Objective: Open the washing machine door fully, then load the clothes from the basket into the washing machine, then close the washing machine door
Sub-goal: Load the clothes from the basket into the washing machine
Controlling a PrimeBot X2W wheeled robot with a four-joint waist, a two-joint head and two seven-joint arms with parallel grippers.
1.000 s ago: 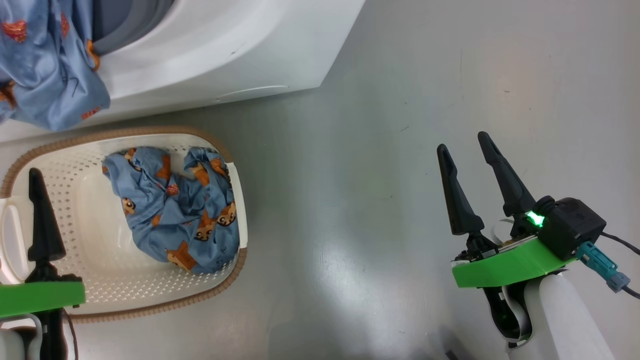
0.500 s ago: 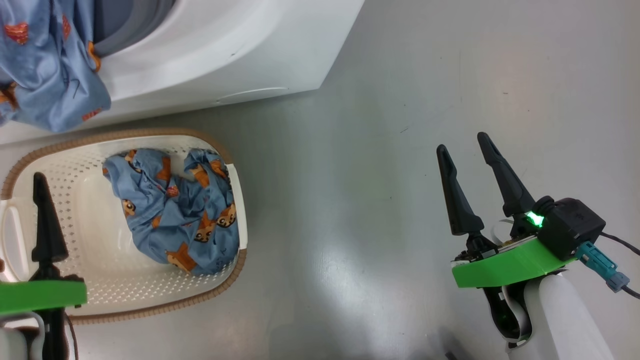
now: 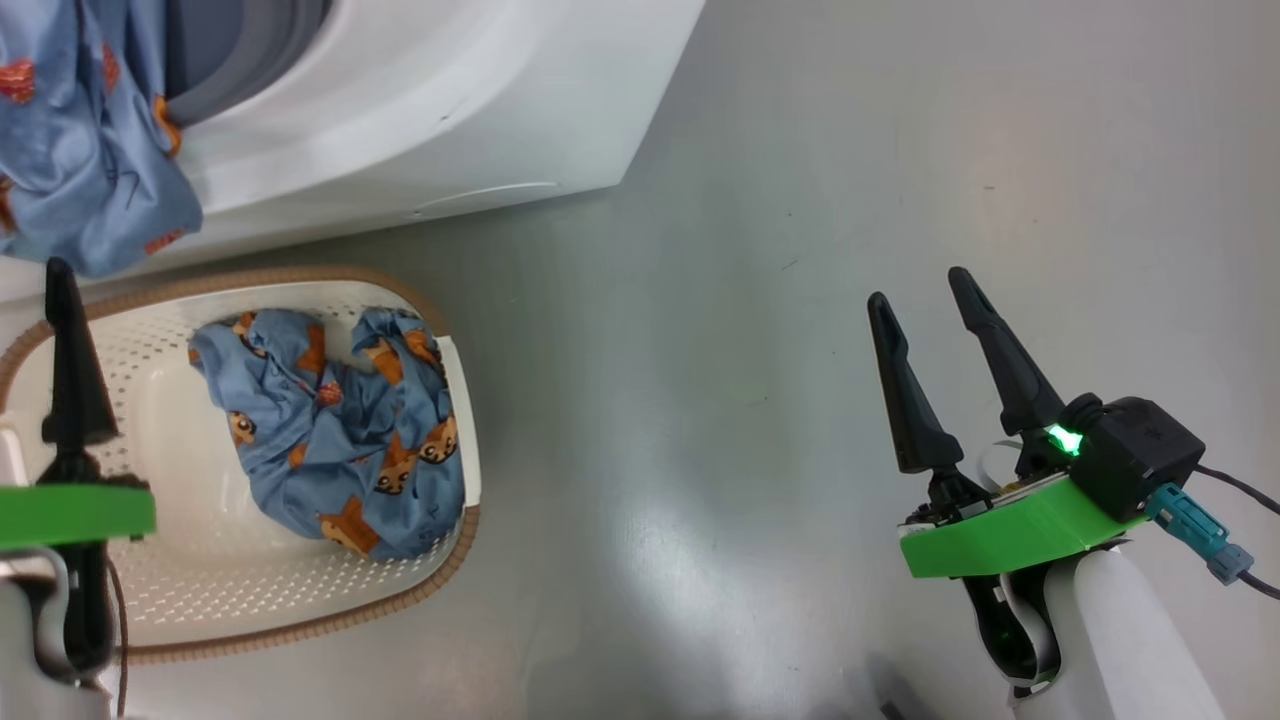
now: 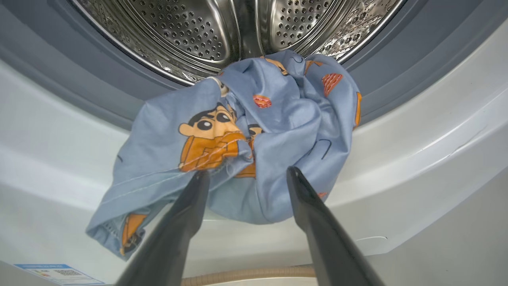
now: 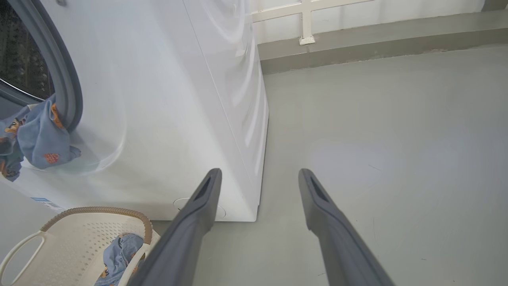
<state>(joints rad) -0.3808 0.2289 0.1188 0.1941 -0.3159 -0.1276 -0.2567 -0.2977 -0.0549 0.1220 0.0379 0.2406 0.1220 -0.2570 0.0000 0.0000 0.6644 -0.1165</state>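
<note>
The clothes (image 3: 340, 430) are in two lots. One garment (image 4: 270, 131) hangs over the grey gasket (image 4: 79, 75) at the lower lip of the washing machine (image 3: 420, 100), partly on the steel drum (image 4: 186, 35) edge and mostly drooping down the white front. The other bundle sits in the basket (image 3: 230, 590), against its right wall and far edge. The basket stands on the floor (image 3: 760, 300), just in front of the machine.

Change over the last second: the left gripper (image 4: 244, 172) has moved forward from over the basket's left edge toward the hanging garment. The head camera has shifted slightly too, but the gripper has moved more. Its jaws are wide and empty, tips level with the garment's lower folds; I cannot tell whether they touch. The right gripper (image 3: 915, 285) holds its place over bare floor, well apart, jaws wide and empty.

Reading: loading is half done. The drooping piece probably needs pushing or lifting fully into the drum before the basket bundle follows.

Fabric: light blue, thin, creased, printed with orange-brown cartoon figures. It is limp and likely to slide off the lip.
</note>
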